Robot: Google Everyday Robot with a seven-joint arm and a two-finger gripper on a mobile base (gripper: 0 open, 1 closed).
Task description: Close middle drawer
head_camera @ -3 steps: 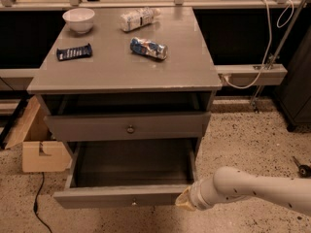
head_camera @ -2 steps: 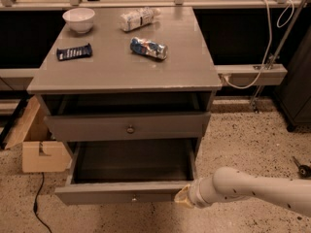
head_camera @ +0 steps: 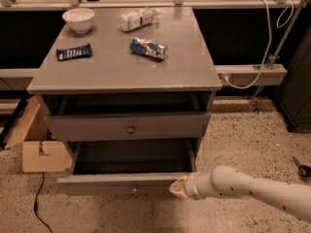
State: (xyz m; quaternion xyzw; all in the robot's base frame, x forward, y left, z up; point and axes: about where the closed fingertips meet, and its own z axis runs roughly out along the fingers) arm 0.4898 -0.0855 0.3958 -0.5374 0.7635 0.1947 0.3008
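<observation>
1. The middle drawer (head_camera: 97,184) is not yet shut. It stands pulled well out from the desk (head_camera: 126,72), and its dark inside (head_camera: 133,155) is open to view from above.
2. Its low front faces the camera near the bottom edge of the view, with the small pale knob (head_camera: 134,190) at its centre.
3. The tool (head_camera: 179,187) sits at the right end of that front, touching it or just short of it. It is beside the knob, not on it. The tool is closed.
4. The arm (head_camera: 252,191) reaches in low from the right, which looks like a stance for pushing rather than gripping.
5. Done so far, by my reading: the tool is placed against the front and the push has begun.
6. Left to do: the rest of the push, until the front lies flush with the desk frame.
7. The top drawer (head_camera: 130,126) above also looks slightly out, but it is not the task's.
8. Nothing shows inside the middle drawer that could block its travel.
</observation>
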